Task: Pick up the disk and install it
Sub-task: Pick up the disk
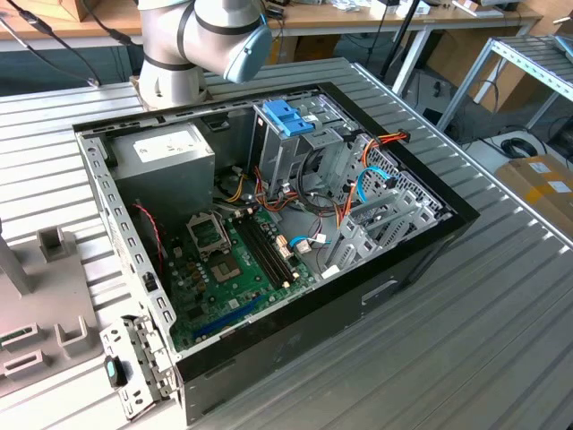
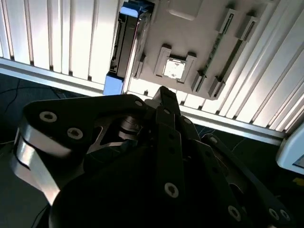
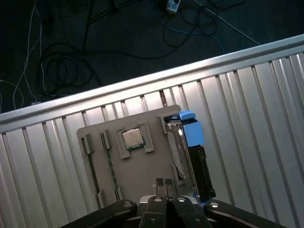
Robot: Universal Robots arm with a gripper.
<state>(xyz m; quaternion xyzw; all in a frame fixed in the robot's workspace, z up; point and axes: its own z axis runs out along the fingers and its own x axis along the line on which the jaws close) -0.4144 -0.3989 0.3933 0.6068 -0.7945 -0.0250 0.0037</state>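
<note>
Here's the gripper (image 3: 164, 183) in the first wrist view, hanging above the grey holder tray (image 3: 142, 171), clear of it and touching nothing. The jaws look pressed together with nothing between them. The dark linkages crowd both wrist views, so a thin gap can't be ruled out.

The disk (image 3: 189, 156) stands on its edge in a slot along one side of the tray. Its silver face is turned toward the tray's middle, and its bright blue rail shows at the end nearest the tabletop's (image 3: 247, 118) border. The jaw tips hover over the tray just beside the disk's other end, not on it.

In the middle of the tray a square processor chip (image 3: 132, 137) lies flat in its own pocket, near the disk but apart from it. Beyond the chip, on the side of the tray away from the disk, a long thin green strip (image 3: 110, 166) sits in a narrow slot, probably a memory stick.

The second wrist view gives the same layout: the disk (image 2: 126, 45) upright at the tray's edge, the chip (image 2: 174, 68) beside it.

In the exterior view the tray (image 1: 40, 305) lies flat on the ribbed tabletop. Just beside the tray, toward the exterior view's right, is the open computer case (image 1: 358, 305), with a blue-handled drive cage (image 1: 288, 116) standing inside it.
</note>
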